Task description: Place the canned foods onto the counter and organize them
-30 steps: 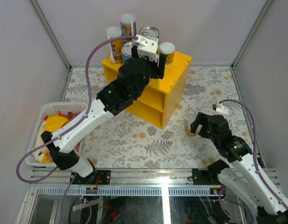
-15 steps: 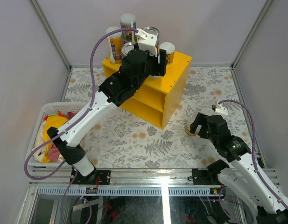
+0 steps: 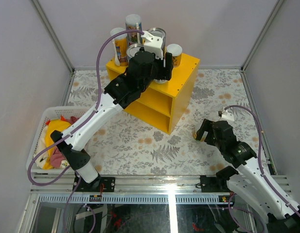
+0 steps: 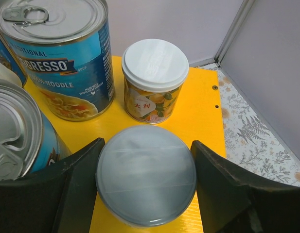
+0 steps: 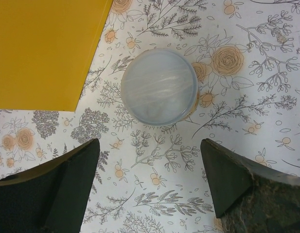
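On the yellow counter (image 3: 181,77) stand one yellow and one dark, multicoloured canister, two steel blue-labelled cans (image 3: 155,35) and a short white-lidded can (image 3: 174,53). My left gripper (image 4: 146,184) is over the counter top (image 4: 208,111), shut on a pale-lidded can (image 4: 146,174) that rests on it, just in front of the white-lidded can (image 4: 154,80) and a blue soup can (image 4: 57,53). My right gripper (image 5: 150,179) is open and empty above the table. Another pale-lidded can (image 5: 159,86) stands ahead of its fingers, beside the counter's corner (image 5: 43,48).
A white laundry basket (image 3: 40,141) with yellow and red cloth sits at the left table edge. The counter's two open compartments face the table's middle. Metal frame posts stand at the back corners. The table has a floral cover (image 3: 140,141).
My left arm has reached further over the counter top with its can and come down slightly. My right gripper has come down slightly, near the can on the table.
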`<state>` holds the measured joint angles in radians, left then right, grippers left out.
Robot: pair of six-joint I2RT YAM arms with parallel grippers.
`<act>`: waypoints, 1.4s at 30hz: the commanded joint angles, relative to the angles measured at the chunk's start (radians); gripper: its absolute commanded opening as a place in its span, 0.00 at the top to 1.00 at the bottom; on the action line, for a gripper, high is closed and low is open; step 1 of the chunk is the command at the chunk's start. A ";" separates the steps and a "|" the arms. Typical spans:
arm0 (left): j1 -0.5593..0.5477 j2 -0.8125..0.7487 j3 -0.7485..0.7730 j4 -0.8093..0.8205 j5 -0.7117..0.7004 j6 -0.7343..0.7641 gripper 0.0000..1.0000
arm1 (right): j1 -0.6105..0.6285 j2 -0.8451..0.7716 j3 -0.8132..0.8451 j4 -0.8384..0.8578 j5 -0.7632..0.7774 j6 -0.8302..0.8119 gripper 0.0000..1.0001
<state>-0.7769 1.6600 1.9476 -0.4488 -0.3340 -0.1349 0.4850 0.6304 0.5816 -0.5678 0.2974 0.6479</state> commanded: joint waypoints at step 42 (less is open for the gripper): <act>0.010 -0.070 -0.193 0.186 -0.020 -0.001 0.27 | -0.006 0.289 -0.076 0.344 0.097 -0.039 0.05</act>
<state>-0.7731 1.6104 1.7741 -0.2638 -0.3260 -0.1555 0.4847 0.8967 0.5014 -0.2970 0.3424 0.6331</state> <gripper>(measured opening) 0.713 0.960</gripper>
